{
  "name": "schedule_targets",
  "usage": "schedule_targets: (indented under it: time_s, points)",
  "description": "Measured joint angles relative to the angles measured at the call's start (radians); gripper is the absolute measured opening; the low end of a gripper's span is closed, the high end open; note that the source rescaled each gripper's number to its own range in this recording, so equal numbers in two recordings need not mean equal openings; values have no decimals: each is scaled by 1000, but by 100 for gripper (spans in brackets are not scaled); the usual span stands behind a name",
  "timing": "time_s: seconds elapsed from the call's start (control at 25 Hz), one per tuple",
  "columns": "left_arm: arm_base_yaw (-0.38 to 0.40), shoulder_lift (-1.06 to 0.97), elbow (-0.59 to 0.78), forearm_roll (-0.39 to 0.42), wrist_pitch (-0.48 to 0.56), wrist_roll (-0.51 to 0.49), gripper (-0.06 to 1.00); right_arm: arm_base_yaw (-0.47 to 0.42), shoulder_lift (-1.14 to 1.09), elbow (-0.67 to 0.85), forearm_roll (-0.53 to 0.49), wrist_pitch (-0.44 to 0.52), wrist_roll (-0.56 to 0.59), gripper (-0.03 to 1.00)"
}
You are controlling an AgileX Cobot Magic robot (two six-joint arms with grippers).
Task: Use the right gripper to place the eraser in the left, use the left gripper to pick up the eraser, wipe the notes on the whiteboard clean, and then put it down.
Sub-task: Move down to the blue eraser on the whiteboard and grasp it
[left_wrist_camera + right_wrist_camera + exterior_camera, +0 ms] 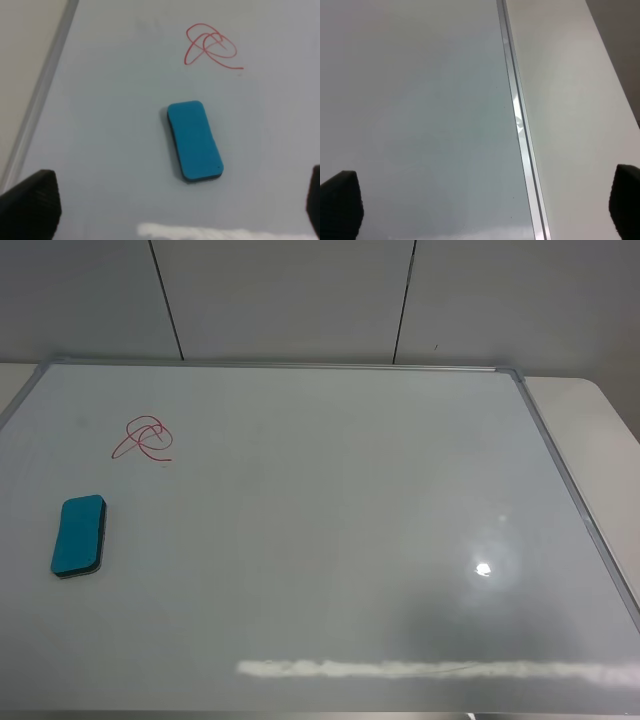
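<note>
The teal eraser [79, 535] lies flat on the whiteboard [320, 540] at the left, a little in front of the red notes [143, 438]. Neither arm shows in the exterior high view. In the left wrist view the eraser [194, 140] lies ahead of my left gripper [172, 205], with the notes [210, 45] beyond it. The left gripper's fingertips [32, 202] are spread wide and hold nothing. My right gripper [485, 202] is also open and empty. It hangs over the whiteboard's right metal frame [517, 120].
The board's silver frame [570, 480] runs along the right edge. The pale tabletop [600, 420] shows beyond it. A grey panelled wall [300, 295] stands behind the board. The left frame edge [42, 95] shows in the left wrist view.
</note>
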Motion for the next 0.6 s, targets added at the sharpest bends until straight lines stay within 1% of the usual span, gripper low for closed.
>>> schedule_targets:
  time_s: [0.6]
  points:
    - [0,0,0,0,0,0,100,0,0,0,1,0,0,99]
